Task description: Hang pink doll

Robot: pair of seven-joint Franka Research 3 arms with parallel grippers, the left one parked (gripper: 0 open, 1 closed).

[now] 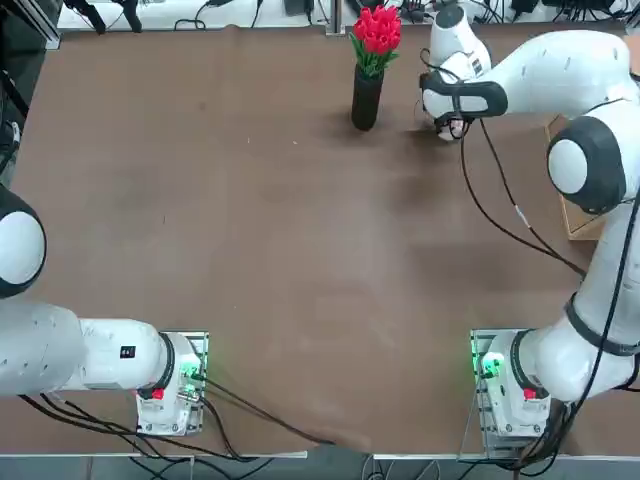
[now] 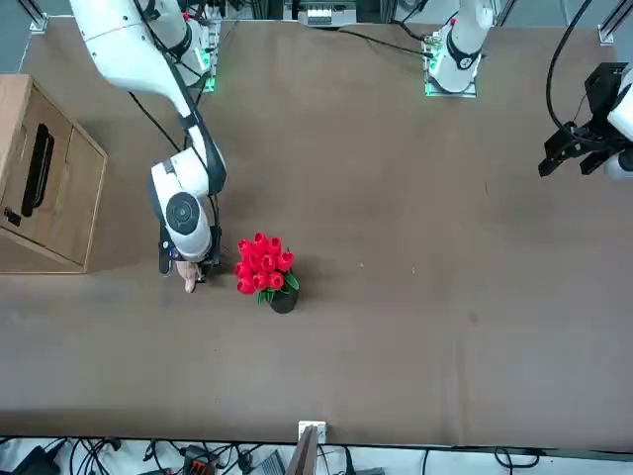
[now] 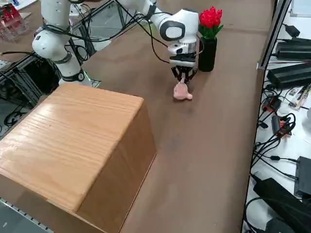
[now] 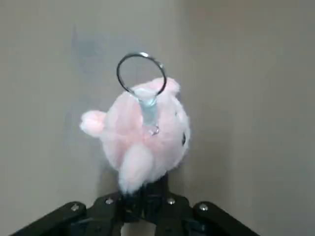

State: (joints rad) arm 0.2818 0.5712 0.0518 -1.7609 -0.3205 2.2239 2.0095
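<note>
The pink doll [image 4: 142, 140] is a small pale pink plush with little ears and a metal ring [image 4: 141, 73] on a short strap. My right gripper [image 4: 145, 196] is shut on one end of it, the ring end pointing away from the fingers. In the right side view the doll [image 3: 182, 92] lies at table level directly under the gripper [image 3: 184, 79], just beside the black vase [image 3: 207, 53]. From the front, the doll [image 2: 189, 284] peeks out below the gripper [image 2: 188, 269]. In the top view the gripper [image 1: 452, 128] hides most of the doll.
The black vase holds red tulips [image 1: 377, 30] well in from the table's far edge, close to the gripper. A large wooden box [image 3: 73, 141] with a black handle [image 2: 40, 168] stands at the table's right side. Cables and equipment line the far edge.
</note>
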